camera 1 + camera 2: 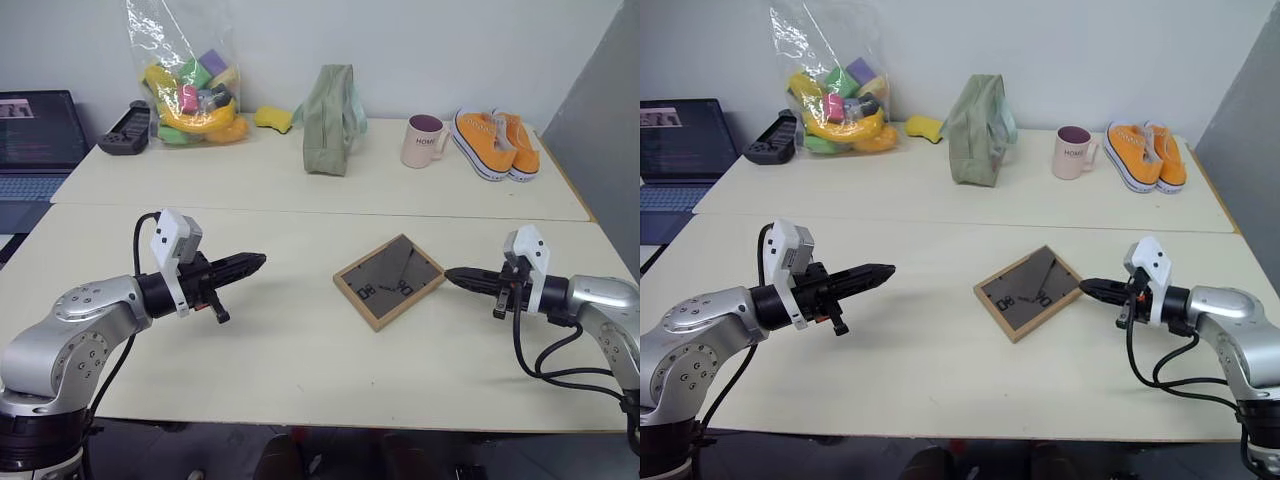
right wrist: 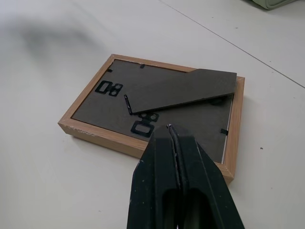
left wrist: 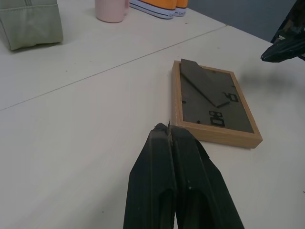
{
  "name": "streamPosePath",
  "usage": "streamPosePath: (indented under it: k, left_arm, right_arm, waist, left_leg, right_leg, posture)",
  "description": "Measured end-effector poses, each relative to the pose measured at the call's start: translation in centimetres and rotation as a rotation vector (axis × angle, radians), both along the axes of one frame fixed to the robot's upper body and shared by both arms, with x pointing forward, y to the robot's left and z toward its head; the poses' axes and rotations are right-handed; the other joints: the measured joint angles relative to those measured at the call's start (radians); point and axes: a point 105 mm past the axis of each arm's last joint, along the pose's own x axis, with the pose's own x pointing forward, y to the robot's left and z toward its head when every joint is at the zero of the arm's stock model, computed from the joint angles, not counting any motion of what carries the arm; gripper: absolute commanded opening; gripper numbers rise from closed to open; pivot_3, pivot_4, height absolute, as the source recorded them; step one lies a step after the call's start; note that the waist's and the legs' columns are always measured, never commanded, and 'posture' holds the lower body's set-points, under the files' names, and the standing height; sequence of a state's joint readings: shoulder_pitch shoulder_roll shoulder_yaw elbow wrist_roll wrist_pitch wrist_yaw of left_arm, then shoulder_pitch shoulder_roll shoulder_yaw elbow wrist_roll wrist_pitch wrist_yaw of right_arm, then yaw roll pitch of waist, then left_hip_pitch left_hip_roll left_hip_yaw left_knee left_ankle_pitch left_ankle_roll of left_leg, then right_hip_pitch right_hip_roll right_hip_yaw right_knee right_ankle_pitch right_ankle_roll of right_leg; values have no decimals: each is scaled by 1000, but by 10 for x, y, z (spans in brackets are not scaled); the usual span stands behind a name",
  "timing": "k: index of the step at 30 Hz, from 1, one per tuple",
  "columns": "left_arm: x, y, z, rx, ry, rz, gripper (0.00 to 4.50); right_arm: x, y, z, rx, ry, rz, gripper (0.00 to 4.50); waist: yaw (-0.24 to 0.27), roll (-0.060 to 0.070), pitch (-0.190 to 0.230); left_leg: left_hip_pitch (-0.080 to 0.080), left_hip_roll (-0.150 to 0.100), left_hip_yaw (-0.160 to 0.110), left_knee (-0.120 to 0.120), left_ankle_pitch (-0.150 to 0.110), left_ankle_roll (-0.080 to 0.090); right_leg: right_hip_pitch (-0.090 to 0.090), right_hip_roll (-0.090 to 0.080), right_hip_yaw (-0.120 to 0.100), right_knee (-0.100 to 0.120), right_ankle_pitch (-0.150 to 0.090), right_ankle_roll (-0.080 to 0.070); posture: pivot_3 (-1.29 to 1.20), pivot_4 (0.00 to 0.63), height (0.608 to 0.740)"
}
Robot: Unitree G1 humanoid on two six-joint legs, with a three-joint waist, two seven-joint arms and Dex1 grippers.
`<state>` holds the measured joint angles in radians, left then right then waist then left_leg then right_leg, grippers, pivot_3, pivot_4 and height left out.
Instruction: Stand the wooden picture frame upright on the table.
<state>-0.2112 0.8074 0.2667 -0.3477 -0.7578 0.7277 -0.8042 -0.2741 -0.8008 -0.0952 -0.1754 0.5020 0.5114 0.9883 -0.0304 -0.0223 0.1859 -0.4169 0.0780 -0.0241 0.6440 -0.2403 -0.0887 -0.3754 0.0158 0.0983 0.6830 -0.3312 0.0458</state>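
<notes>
The wooden picture frame lies flat, face down, on the cream table, its dark grey back and stand flap facing up. My right gripper is shut and empty, hovering just to the right of the frame with its tip pointing at the frame's edge. My left gripper is also shut and empty, held above the table some way to the left of the frame and pointing toward it. The frame lies ahead of the shut left fingers.
On the far table stand a green pouch, a pink mug, orange shoes, a bag of toys, a yellow sponge and a black object. A laptop sits at the left.
</notes>
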Motion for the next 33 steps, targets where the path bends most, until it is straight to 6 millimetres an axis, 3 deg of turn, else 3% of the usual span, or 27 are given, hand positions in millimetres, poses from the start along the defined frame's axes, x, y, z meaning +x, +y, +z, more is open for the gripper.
streamPosePath:
  k: [20, 24, 33]
  left_arm:
    - [5, -4, 5, 22, -27, -19, 37]
    - [12, -1, 1, 22, -6, -17, 37]
    - [51, 3, -9, 66, 1, -36, 37]
  right_arm:
    - [-1, -1, -7, 5, 14, -16, 0]
    - [-2, -3, -10, 1, 15, -22, 0]
    - [0, 0, -33, -34, 3, -60, 0]
  waist:
    - [0, 0, 0]
    - [0, 0, 0]
    - [2, 0, 0]
  left_leg:
    - [0, 0, 0, 1, 0, 0]
    - [1, 0, 0, 1, 0, 0]
    - [1, -1, -1, 3, 1, 1]
  right_leg:
    - [1, 0, 0, 1, 0, 0]
    - [1, 0, -1, 2, 0, 0]
    - [0, 0, -1, 8, 0, 0]
  posture:
    - [0, 150, 740]
    - [0, 150, 740]
    - [0, 150, 740]
